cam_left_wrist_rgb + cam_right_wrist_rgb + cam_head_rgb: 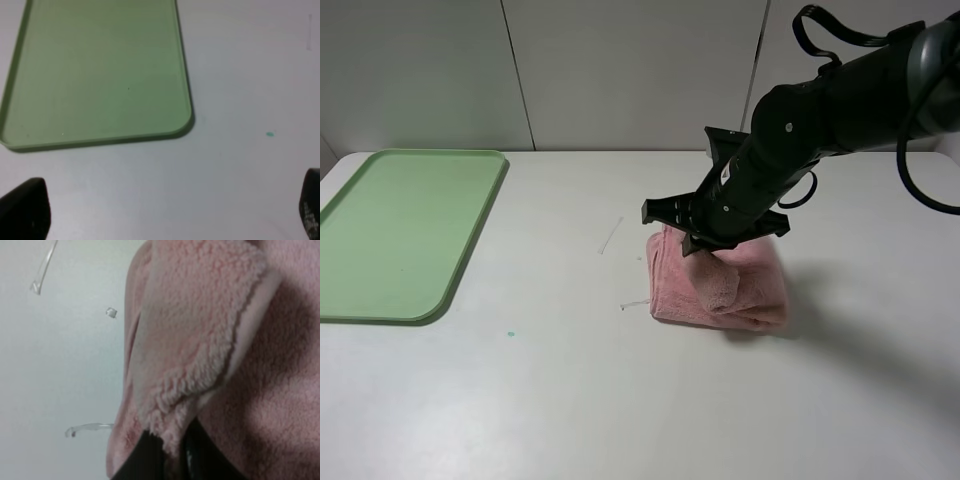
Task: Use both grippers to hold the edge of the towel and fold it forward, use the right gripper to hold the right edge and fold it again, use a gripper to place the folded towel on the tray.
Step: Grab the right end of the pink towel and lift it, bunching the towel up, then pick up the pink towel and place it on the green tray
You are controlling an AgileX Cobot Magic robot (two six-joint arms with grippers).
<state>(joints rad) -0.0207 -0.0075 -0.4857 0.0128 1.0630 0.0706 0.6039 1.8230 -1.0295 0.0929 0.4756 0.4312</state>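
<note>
Right wrist view, right jaws clenched on towel (200, 340) fold, left jaws released

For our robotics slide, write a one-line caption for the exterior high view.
The right gripper pinches a flap of the folded pink towel; the green tray lies apart to the left.

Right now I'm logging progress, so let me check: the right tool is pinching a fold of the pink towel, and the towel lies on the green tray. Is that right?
Not quite. The right tool is shut on a fold of the pink towel, but the towel lies on the white table, well apart from the green tray. The exterior high view shows this.
</note>
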